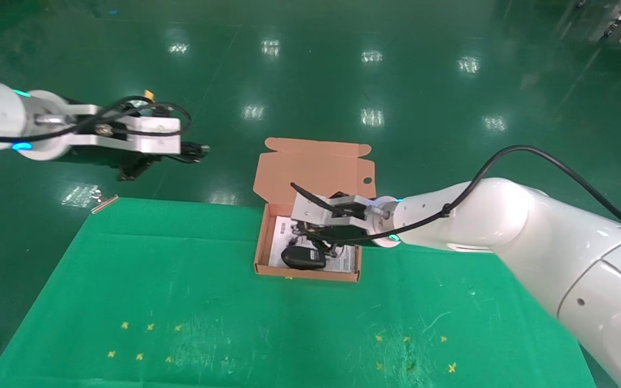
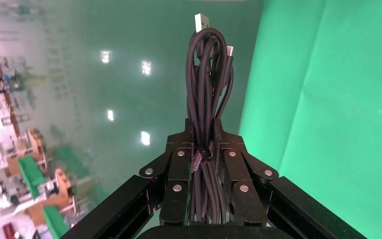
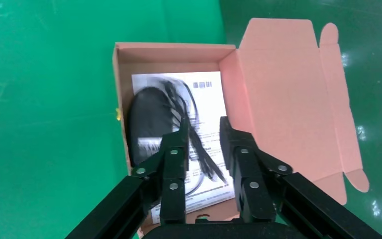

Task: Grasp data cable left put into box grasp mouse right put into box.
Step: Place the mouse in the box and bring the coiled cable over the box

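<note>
The salmon box (image 1: 260, 245) stands open at the far edge of the green mat, flap lid (image 1: 316, 167) laid back. Inside it the black mouse (image 1: 303, 257) lies on a white printed sheet. My right gripper (image 1: 317, 238) hangs open just above the box. In the right wrist view the gripper (image 3: 203, 127) has its fingers apart, the mouse (image 3: 149, 119) to one side of them and its thin cord (image 3: 199, 149) running beneath the gap. My left gripper (image 1: 151, 159) is held out beyond the mat's far left corner, over the floor. It (image 2: 202, 127) is shut on the data cable (image 2: 206, 74), silver plug (image 2: 201, 22) at the far end.
The green mat (image 1: 181, 280) covers the table and carries small yellow cross marks (image 1: 138, 326) near the front. A short metal strip (image 1: 104, 203) lies at the mat's far left corner. Shiny green floor (image 1: 343, 64) lies beyond.
</note>
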You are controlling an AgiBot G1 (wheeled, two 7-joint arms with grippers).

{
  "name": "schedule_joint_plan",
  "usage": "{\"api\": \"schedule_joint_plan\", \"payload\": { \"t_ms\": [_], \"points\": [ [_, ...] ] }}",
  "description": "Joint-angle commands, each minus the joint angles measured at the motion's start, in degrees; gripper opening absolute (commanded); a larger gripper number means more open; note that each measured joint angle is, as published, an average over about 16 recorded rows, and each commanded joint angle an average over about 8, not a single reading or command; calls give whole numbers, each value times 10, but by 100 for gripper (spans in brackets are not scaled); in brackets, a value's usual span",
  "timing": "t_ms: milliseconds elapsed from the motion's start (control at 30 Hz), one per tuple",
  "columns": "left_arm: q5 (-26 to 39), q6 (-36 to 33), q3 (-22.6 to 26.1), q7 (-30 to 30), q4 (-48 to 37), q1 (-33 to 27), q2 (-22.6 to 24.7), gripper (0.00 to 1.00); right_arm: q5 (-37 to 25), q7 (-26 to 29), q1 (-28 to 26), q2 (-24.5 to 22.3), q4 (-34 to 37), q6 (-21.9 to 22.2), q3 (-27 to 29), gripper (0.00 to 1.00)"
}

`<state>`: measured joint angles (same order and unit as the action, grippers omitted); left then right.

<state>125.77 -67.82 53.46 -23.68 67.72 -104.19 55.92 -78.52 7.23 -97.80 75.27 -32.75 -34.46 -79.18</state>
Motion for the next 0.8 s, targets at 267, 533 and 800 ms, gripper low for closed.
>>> {"api": "schedule_joint_plan", "payload": {
  "t_ms": [267,533,800],
  "points": [
    [-17,79,4,33,-52,45,53,0,-23,13,-24,-72,-52,20,-5,100],
    [-38,166,7,94,-156,72,127,0,-69,62,-54,-147,-107,30,-23,100],
    [-91,223,7,187,-272,85,200,0,-123,116,-73,-207,-161,35,-44,100]
  ]
}}
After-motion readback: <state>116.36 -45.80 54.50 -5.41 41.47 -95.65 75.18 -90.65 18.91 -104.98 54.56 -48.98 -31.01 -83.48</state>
